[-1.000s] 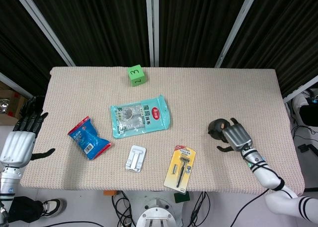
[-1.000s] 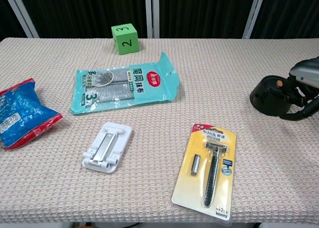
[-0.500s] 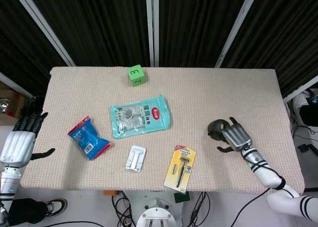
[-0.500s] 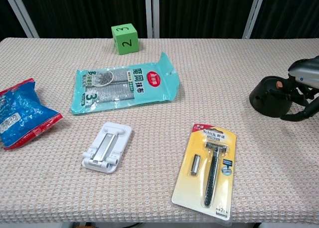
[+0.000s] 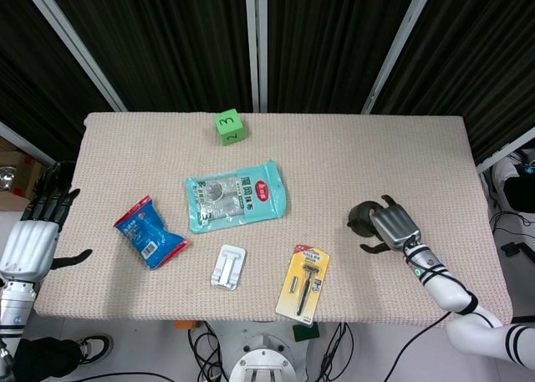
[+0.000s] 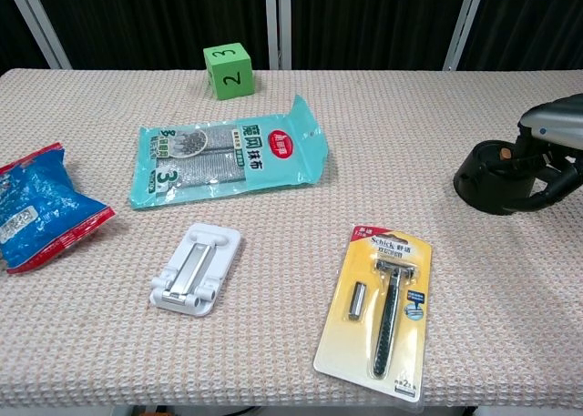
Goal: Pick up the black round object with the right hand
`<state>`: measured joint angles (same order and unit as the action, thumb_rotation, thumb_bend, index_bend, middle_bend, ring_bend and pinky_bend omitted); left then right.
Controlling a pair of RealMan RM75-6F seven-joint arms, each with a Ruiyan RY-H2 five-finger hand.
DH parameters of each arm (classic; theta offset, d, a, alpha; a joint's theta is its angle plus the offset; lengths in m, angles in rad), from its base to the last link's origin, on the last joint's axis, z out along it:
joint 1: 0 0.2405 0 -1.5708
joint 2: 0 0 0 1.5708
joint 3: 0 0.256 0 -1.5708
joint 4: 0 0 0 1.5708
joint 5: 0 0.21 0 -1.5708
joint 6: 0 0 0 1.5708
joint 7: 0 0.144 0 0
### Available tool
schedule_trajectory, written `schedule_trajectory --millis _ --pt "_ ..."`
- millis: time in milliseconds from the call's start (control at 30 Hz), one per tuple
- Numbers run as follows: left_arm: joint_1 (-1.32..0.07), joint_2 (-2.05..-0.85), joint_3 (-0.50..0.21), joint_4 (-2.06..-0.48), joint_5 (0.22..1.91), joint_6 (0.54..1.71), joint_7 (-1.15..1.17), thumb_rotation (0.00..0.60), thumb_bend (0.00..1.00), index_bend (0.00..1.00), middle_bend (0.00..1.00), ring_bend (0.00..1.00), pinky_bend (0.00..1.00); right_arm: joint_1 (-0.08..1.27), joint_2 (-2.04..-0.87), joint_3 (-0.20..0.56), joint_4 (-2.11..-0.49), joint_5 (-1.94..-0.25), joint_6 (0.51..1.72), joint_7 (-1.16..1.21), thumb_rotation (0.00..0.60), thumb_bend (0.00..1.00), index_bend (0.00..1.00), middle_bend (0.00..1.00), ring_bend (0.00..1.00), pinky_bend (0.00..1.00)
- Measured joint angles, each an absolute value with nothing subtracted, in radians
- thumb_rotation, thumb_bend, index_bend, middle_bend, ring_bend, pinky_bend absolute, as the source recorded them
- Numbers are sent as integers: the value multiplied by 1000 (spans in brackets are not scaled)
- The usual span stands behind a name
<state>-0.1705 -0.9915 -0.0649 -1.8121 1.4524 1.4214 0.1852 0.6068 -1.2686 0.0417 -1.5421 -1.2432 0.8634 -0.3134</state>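
Right hand (image 5: 391, 224) on black round object (image 6: 493, 177), fingers curled round it, grip not yet confirmed
Hand has crept slightly further over the object since a second ago; object sits on table (image 5: 351, 152) under the fingertips, unlifted; left hand (image 5: 32, 240) open, idle, well apart

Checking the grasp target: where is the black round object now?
In the head view, the black round object sits right of the table's middle, against the right hand, right of the razor pack.

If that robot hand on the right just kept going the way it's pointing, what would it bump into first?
The black round object. The right robot hand points toward it with fingers curled around its sides, seemingly touching already, though actual contact is hard to judge.
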Motion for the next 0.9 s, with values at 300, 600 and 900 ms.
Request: schedule_trajectory --millis 300,600,900 --pt "-173 -992 -65 -1811 1450 1416 185 520 0 64 23 19 132 640 -1224 75 -1593 -1145 790 -271 375 196 1000 846 819 156" --pt "-175 -993 -65 -1810 1449 1412 186 519 0 64 24 20 132 668 -1218 105 -1600 -1084 766 -227 378 176 1000 956 900 281" --pt "-174 -992 -64 -1810 1449 1413 185 519 0 64 23 20 133 651 -1260 111 -1567 -1135 854 -205 374 176 1000 1000 997 412"
